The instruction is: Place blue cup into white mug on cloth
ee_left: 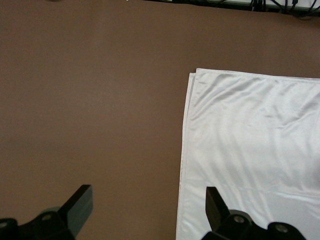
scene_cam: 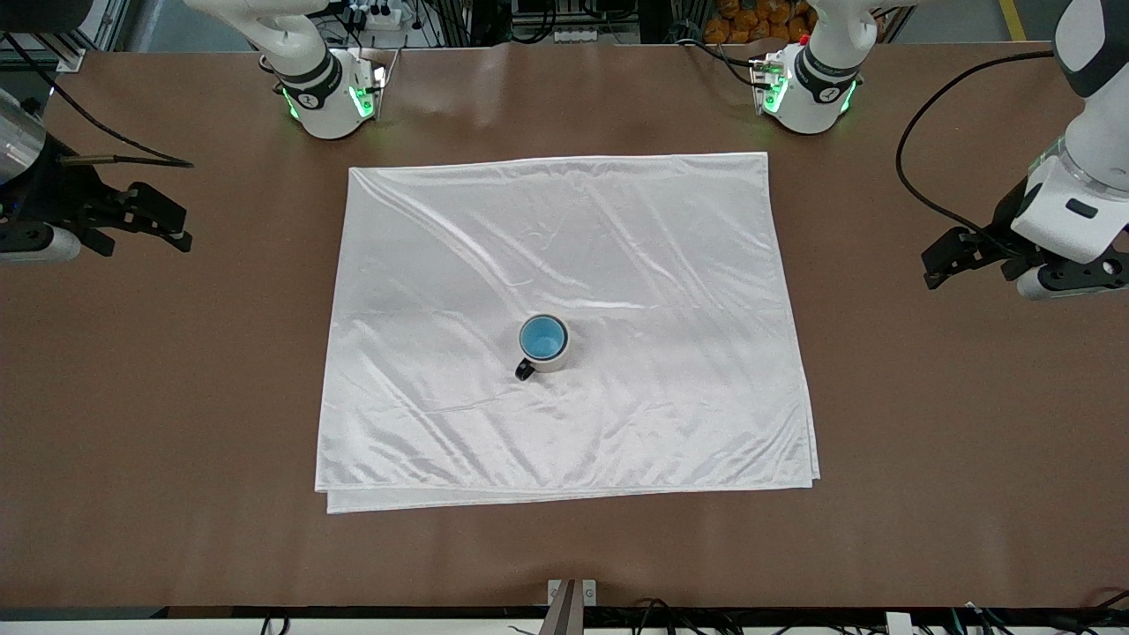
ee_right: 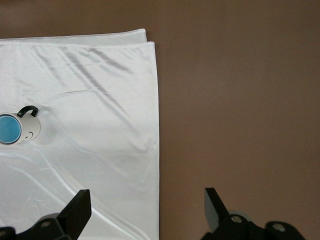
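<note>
The white mug [scene_cam: 556, 359] stands upright on the white cloth [scene_cam: 635, 265], near its middle, black handle toward the front camera. The blue cup [scene_cam: 542, 337] sits inside the mug; only its blue inside shows. My left gripper [scene_cam: 928, 269] is open and empty, over bare table off the cloth's edge at the left arm's end. My right gripper [scene_cam: 183, 231] is open and empty, over bare table at the right arm's end. The right wrist view shows its gripper [ee_right: 146, 200], the cloth [ee_right: 100, 125], mug [ee_right: 32, 131] and cup [ee_right: 10, 128]. The left wrist view shows its gripper [ee_left: 147, 200] and the cloth's layered corner [ee_left: 250, 140].
The brown table [scene_cam: 926, 441] surrounds the cloth on all sides. The two arm bases [scene_cam: 331, 97] [scene_cam: 807, 88] stand along the edge farthest from the front camera. A black cable [scene_cam: 917, 150] loops over the table near the left arm.
</note>
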You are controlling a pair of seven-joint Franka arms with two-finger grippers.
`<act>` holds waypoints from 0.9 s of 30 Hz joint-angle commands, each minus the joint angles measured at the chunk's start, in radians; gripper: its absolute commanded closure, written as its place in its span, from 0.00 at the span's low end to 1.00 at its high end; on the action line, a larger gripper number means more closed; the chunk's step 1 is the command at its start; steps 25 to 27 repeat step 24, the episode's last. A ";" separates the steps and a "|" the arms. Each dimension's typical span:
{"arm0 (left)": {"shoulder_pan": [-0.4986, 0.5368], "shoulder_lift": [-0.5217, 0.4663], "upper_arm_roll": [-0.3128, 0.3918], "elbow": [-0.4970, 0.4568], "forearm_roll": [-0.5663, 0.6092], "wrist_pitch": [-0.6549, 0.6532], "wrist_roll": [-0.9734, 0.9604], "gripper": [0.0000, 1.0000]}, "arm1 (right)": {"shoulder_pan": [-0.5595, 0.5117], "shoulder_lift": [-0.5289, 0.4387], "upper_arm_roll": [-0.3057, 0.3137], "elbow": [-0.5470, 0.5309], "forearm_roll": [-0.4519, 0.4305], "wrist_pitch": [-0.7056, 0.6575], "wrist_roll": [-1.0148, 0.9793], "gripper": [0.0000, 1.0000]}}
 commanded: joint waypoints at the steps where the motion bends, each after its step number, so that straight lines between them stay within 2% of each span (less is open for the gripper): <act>1: 0.006 -0.006 0.004 0.019 -0.023 -0.029 0.018 0.00 | -0.009 -0.004 0.007 -0.014 -0.014 0.002 0.000 0.00; 27: 0.003 -0.006 -0.001 0.035 -0.028 -0.039 0.018 0.00 | -0.009 -0.002 0.007 -0.016 -0.014 0.001 0.000 0.00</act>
